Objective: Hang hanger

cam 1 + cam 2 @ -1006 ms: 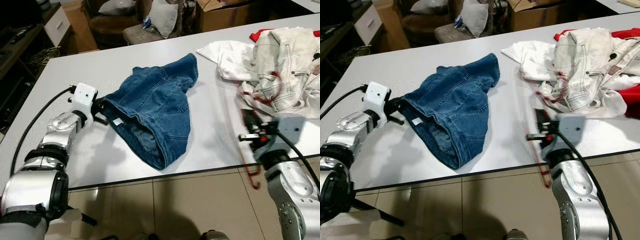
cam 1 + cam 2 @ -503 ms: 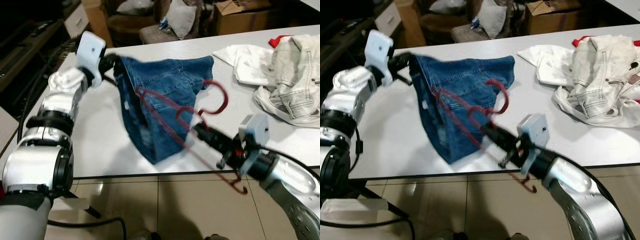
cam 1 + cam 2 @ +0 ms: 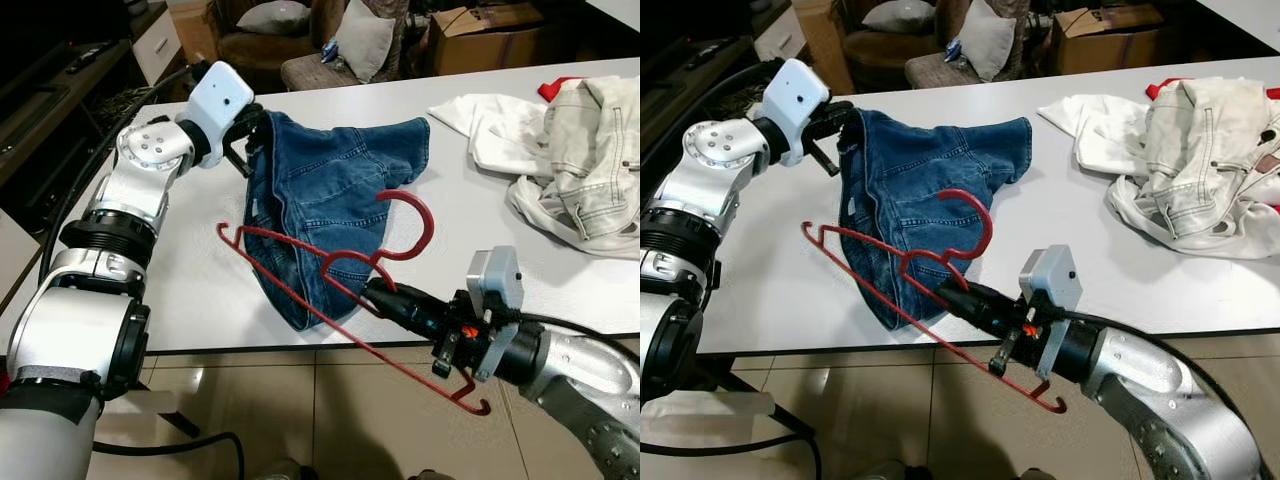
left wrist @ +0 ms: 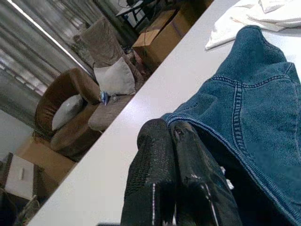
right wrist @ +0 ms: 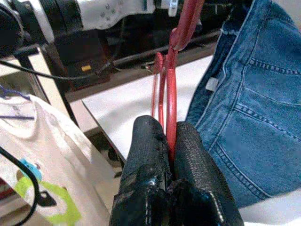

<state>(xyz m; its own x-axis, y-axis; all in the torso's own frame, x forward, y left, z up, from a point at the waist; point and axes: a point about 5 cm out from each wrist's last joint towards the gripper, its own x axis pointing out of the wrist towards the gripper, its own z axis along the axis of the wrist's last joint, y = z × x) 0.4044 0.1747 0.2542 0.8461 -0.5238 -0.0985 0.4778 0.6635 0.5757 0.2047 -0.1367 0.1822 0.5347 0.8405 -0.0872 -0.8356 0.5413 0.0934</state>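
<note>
My left gripper [image 3: 246, 138] is shut on the waistband of a blue denim garment [image 3: 335, 195] and holds it up above the white table [image 3: 190, 290]; its lower part still drapes onto the tabletop. The left wrist view shows the fingers [image 4: 155, 169] closed together against the denim hem [image 4: 249, 122]. My right gripper [image 3: 376, 294] is shut on a red wire hanger [image 5: 171, 94], low at the table's front edge. The hanger lies tilted across the front of the denim, with its hook curving up over the fabric.
A pile of white clothes [image 3: 570, 150] with a red piece [image 3: 556, 85] lies on the table's right side. Behind the table stand a sofa with cushions [image 3: 365, 35] and a cardboard box [image 3: 480, 30]. A white printed shirt [image 5: 42, 155] hangs nearby in the right wrist view.
The left gripper has lifted the denim off the table by its waistband. The right gripper has swung the hanger from the table's right edge leftward, up against the denim.
</note>
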